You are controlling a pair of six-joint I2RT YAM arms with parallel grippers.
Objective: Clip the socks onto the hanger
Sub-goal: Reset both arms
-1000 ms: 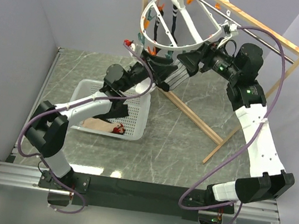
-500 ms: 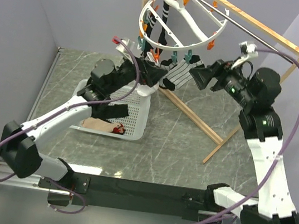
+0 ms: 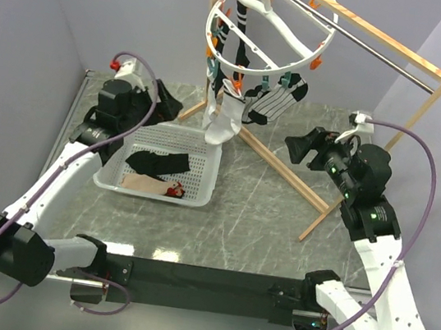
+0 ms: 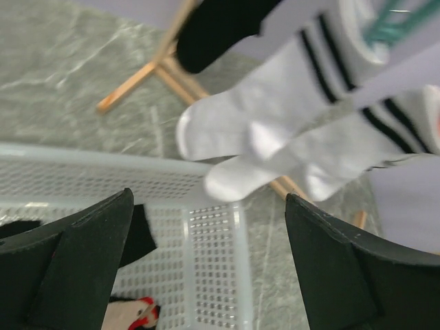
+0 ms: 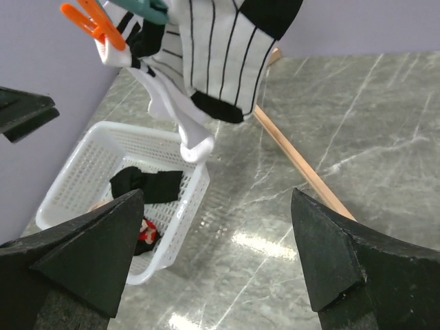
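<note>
The round white hanger (image 3: pixel 270 25) hangs from the metal rod. Clipped to it are black socks (image 3: pixel 240 45), white socks with black-banded cuffs (image 3: pixel 224 121) and a striped white sock with a black toe (image 3: pixel 277 99). My left gripper (image 3: pixel 158 94) is open and empty, left of the hanger above the basket's far edge; its view shows the white socks (image 4: pixel 261 137) just ahead. My right gripper (image 3: pixel 294 148) is open and empty, right of and below the hanger; its view shows the striped sock (image 5: pixel 220 55), an orange clip (image 5: pixel 93 20) and a teal clip (image 5: pixel 141 7). A black sock (image 3: pixel 159 162) lies in the basket.
The white perforated basket (image 3: pixel 199 199) stands below the hanger, left of centre, and also holds a beige and red item (image 3: pixel 169 188). The wooden frame (image 3: pixel 286 171) with its metal rod (image 3: pixel 386 59) crosses the back right. Walls close in on the left and behind.
Both arms have drawn back from the hanger, the left one to the left, the right one to the right and down. The white and striped socks now hang free from the clips.
</note>
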